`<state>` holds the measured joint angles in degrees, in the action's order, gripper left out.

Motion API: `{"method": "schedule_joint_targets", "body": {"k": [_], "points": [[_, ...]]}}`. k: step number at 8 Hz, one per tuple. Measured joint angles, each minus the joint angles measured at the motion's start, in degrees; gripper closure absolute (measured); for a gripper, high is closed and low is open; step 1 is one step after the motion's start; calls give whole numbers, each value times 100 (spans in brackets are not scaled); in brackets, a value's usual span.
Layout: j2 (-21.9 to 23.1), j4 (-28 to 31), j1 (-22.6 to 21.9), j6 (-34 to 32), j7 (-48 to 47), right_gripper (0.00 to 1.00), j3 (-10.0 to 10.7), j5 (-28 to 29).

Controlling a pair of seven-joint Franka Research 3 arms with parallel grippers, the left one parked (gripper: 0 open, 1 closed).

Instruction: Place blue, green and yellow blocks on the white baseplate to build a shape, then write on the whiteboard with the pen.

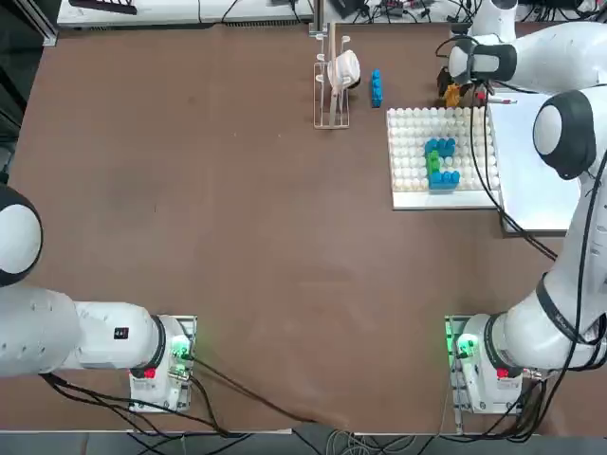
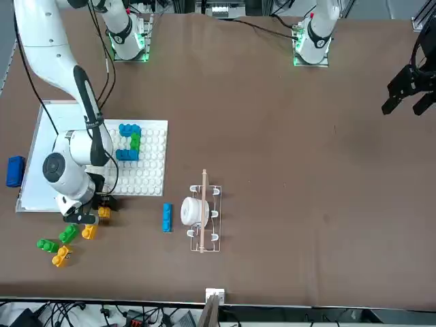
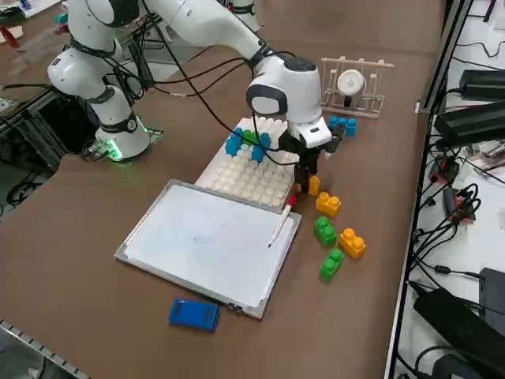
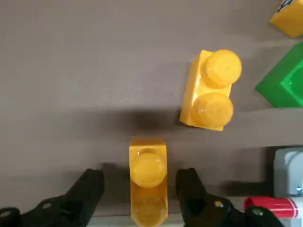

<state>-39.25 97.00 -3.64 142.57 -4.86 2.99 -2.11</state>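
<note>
Brown and bare over most of its width, the surface (image 1: 190,190) is carrying everything in one corner by the working arm. The whiteboard (image 3: 207,241) is lying flat there, with the pen (image 3: 282,223) resting on its edge nearest the loose bricks, and a blue eraser (image 3: 194,313) is sitting just beside its opposite end. The white baseplate (image 1: 410,171) is lying alongside the whiteboard and is already bearing the shape (image 1: 440,161), so far only blue and green bricks joined in a short bend.

The building step is in hand: the right tool (image 4: 140,189) is hanging low over the surface just beyond the baseplate, its black fingers (image 4: 87,191) spread on either side of a yellow block (image 4: 147,176) and not yet pressing it. The next move likely calls for closing squarely on that brick's long sides, then lifting and seating it on the studs against the shape without nudging the neighbouring brick.

Counting the loose blocks: three yellow ones, namely the one between the fingers, a second yellow block (image 3: 328,204) and a third yellow block (image 3: 352,242); two green blocks (image 3: 325,230); and one blue block (image 1: 377,87) well apart, beside a small wire rack (image 1: 333,81) holding a white roll.
</note>
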Motion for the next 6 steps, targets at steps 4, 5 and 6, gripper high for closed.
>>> {"method": "schedule_joint_targets", "body": {"k": [4,5,6], "points": [[-11,-11,0,1,0,33,1,0],[-11,-12,0,1,0,36,1,0],[-12,-12,-2,1,1,38,1,0]]}}
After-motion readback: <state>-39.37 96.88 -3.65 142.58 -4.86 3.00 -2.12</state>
